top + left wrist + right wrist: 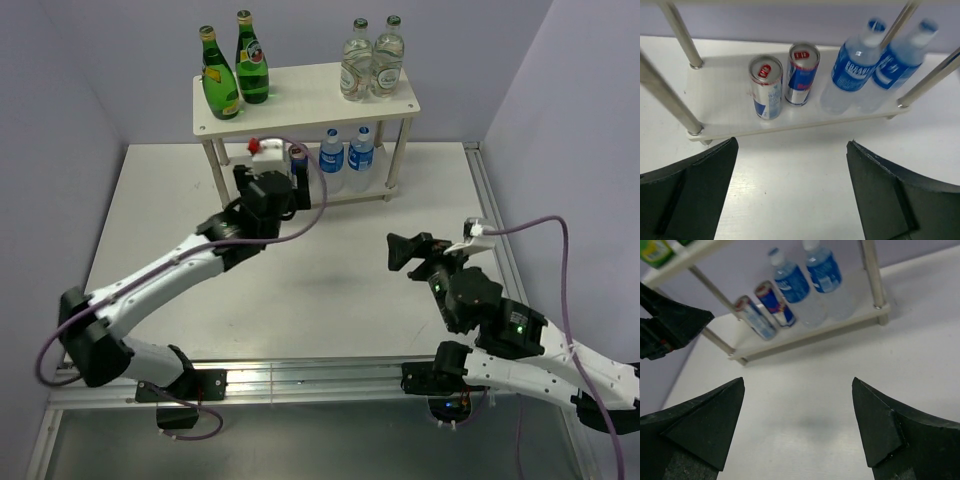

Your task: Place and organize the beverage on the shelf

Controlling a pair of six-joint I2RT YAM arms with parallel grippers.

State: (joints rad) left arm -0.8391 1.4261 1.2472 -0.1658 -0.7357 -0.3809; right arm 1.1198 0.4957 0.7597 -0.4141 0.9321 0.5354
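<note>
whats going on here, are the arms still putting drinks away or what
Two robot arms are stocking a white shelf with drinks, and the job looks about finished. Two green glass bottles and two clear glass bottles stand on the top tier; two cans and two water bottles stand on the lower one. The left gripper hovers open and empty just in front of the cans. The right gripper is also open and empty, over the table, apart from the shelf.

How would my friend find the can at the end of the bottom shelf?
Find the white shelf at the back of the table and look at its lower board. Two silver-blue cans stand left of two water bottles; yours is the left can, with no drink on its outer side.
</note>
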